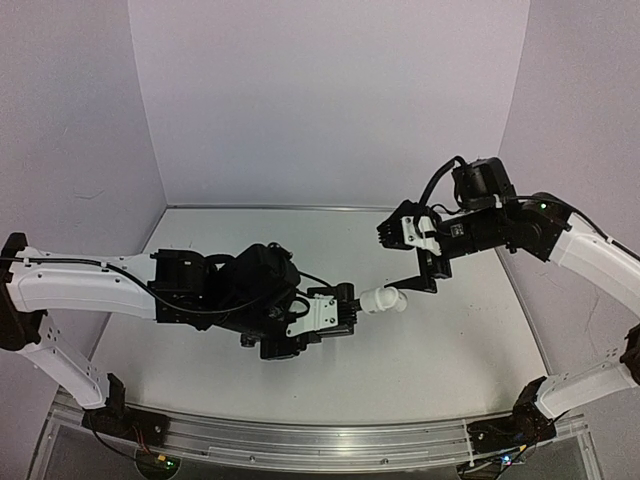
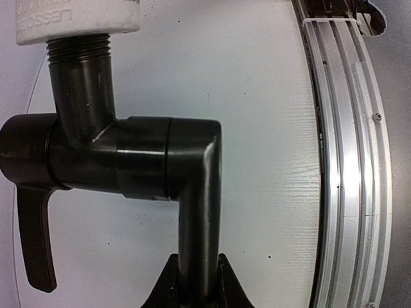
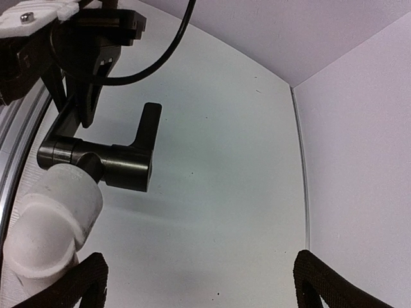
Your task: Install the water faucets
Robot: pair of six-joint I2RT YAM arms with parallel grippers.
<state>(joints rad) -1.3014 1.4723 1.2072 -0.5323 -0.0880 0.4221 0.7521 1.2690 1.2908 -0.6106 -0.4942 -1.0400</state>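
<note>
Left claw (image 2: 196,266) clenched on the glossy black L-shaped pipe (image 2: 148,160), lever handle (image 2: 35,237) hanging, threaded end entering the matte white fitting (image 1: 383,300), all aloft over the worktop (image 1: 450,350), right claw (image 3: 199,260) splayed wide beside that fitting.

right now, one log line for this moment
step: fitting on pipe thread, threads showing | left gripper: shut on pipe | right gripper: open beside fitting
</note>
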